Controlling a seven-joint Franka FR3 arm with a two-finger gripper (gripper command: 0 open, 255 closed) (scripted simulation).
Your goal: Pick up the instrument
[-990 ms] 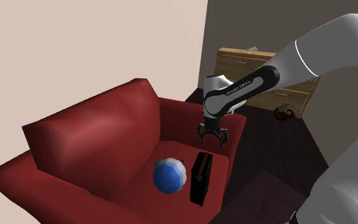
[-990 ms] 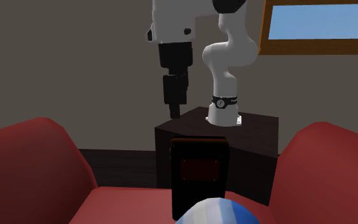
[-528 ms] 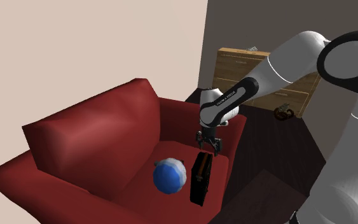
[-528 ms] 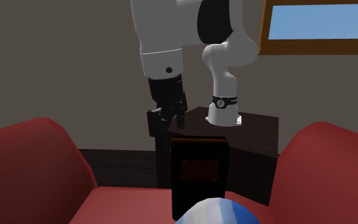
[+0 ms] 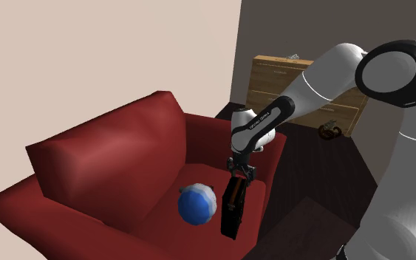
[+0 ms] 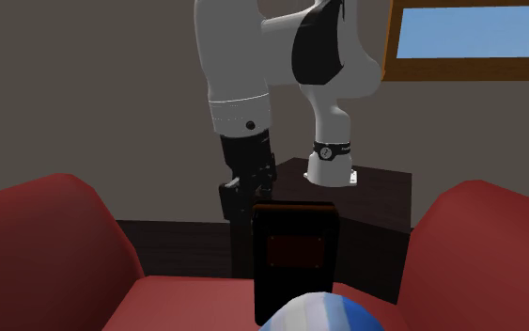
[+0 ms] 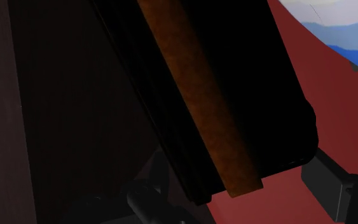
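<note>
Over a red armchair (image 5: 103, 159), the white arm (image 5: 324, 74) reaches down from two o'clock in the shoulder view. On the seat stands the black instrument (image 5: 233, 210), a flat upright box with a brown band, with a blue-and-white ball (image 5: 197, 204) just beside it at nine o'clock. The gripper (image 5: 239, 174) sits at its twelve o'clock, fingers (image 7: 339, 188) spread, straddling its top edge

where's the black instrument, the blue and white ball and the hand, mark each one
black instrument (image 5: 233, 213), shoulder view, middle of its dark side face
blue and white ball (image 5: 197, 204), shoulder view, its blue middle
hand (image 5: 239, 176), shoulder view, midway between the fingertips
</note>
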